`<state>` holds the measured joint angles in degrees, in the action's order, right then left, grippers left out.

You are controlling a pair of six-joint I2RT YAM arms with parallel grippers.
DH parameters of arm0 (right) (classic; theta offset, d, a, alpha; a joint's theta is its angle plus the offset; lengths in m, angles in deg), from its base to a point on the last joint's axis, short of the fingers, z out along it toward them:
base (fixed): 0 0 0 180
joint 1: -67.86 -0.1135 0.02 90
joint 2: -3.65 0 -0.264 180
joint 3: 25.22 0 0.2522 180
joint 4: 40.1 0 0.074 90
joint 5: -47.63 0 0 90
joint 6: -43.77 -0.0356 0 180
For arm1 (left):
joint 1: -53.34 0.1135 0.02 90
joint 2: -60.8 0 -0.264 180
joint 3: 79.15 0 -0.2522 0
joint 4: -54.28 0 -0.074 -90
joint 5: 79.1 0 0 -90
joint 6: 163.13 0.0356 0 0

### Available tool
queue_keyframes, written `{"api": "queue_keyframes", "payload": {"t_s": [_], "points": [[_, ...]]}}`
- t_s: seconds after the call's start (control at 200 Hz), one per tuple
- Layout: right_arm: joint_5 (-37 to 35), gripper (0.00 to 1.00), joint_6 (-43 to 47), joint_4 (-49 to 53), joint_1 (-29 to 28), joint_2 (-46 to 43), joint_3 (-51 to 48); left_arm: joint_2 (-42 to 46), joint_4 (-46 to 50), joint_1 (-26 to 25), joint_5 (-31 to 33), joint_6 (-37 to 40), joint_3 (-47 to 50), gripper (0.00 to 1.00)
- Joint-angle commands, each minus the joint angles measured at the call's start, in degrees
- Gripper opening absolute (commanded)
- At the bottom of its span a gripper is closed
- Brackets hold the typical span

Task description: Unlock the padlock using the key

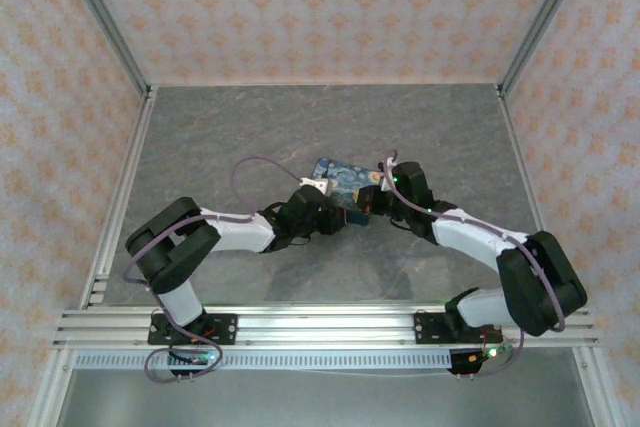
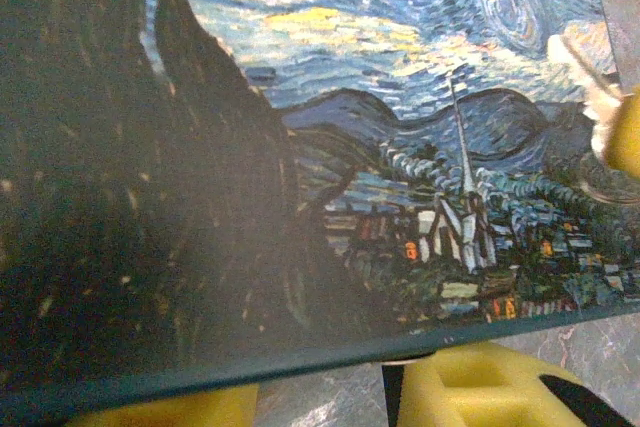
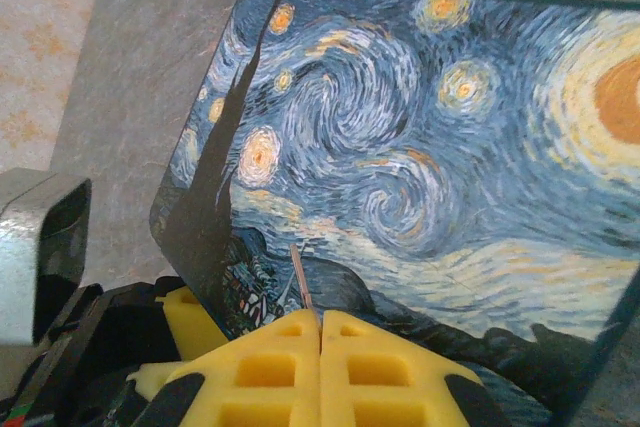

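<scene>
The dark blue starry-night tin (image 1: 342, 179) lies mid-table between both arms. My right gripper (image 3: 320, 322) is shut on the key (image 3: 300, 272). The key's thin silvery blade sticks out of the yellow fingertips, over the tin's painted lid (image 3: 450, 147). In the top view the right gripper (image 1: 372, 202) is at the tin's right side. My left gripper (image 2: 320, 402) is open. Its yellow fingers (image 2: 480, 387) sit apart just below the tin's near edge (image 2: 300, 359), with bare table between them. A small pale bit (image 2: 400, 358) peeks from under that edge; I cannot tell what it is. The padlock is hidden.
The grey marbled table (image 1: 250, 127) is ringed by aluminium rails (image 1: 300, 322) and patterned walls. Both arms meet at the tin, wrists close together. A yellow finger of the left gripper (image 3: 190, 317) lies beside the tin's corner in the right wrist view.
</scene>
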<state>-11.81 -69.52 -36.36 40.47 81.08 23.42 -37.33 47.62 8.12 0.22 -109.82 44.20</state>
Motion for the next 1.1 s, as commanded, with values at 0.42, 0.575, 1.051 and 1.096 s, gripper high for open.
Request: {"api": "queue_keyframes", "payload": {"t_s": [0.42,0.575,1.051,1.096], "points": [[2.2,0.00,-1.7,1.4,1.3,6.5,1.0,0.2,4.9,1.7,5.9,1.2,-1.7,0.39],[3.1,0.00,-3.8,-0.5,-0.6,7.3,0.0,2.2,5.3,2.4,6.3,3.3,-0.3,0.42],[3.1,0.00,-5.2,-2.6,-0.9,8.9,0.8,4.1,5.3,3.7,5.4,17.7,2.4,0.56],[3.0,0.00,-5.1,-2.4,-0.9,9.0,0.9,3.4,4.7,3.7,4.8,18.9,2.4,0.57]]}}
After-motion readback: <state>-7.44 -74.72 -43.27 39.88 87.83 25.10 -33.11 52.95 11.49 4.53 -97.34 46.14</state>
